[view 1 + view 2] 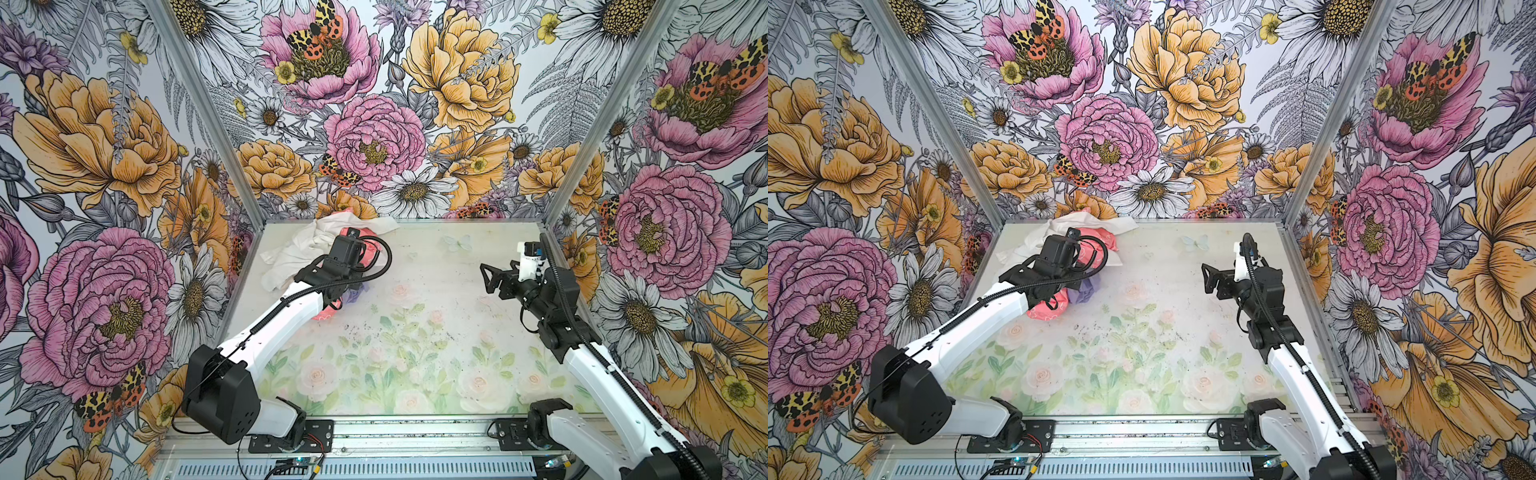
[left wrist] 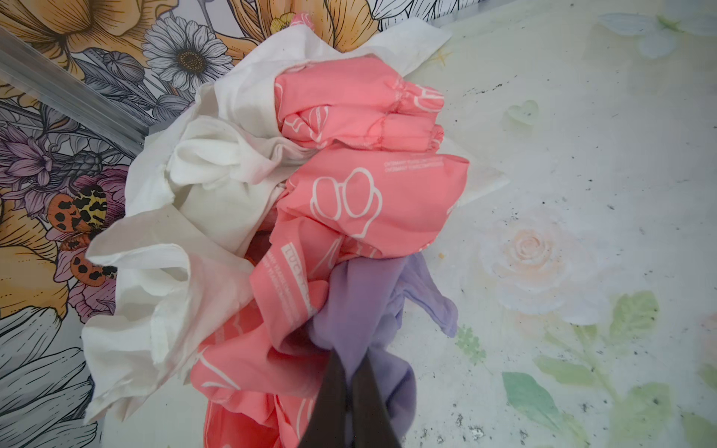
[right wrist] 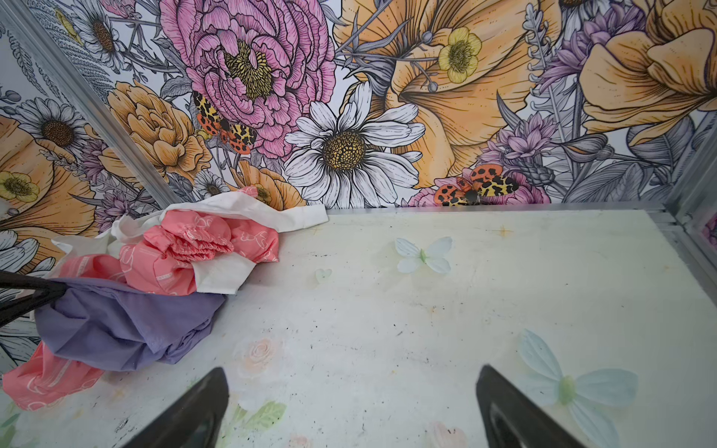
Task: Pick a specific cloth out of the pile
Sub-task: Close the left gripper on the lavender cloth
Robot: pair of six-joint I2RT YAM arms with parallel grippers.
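The pile lies in the far left corner. A white cloth (image 1: 299,249) and a coral-pink printed cloth (image 2: 364,201) are tangled together there. The lavender cloth (image 2: 361,294) hangs out of the pile's near side, and shows in both top views (image 1: 353,296) (image 1: 1086,291). My left gripper (image 2: 351,362) is shut on a fold of the lavender cloth, which is bunched around its fingers (image 3: 31,294). The cloth (image 3: 116,322) drapes from them onto the table. My right gripper (image 3: 351,368) hovers open over bare table on the right (image 1: 488,278), with nothing between its fingers.
Flower-printed walls (image 1: 374,124) close in the table (image 1: 415,332) at the back and on both sides. A metal corner post (image 2: 70,97) stands just behind the pile. The arm bases sit on the front rail (image 1: 415,436).
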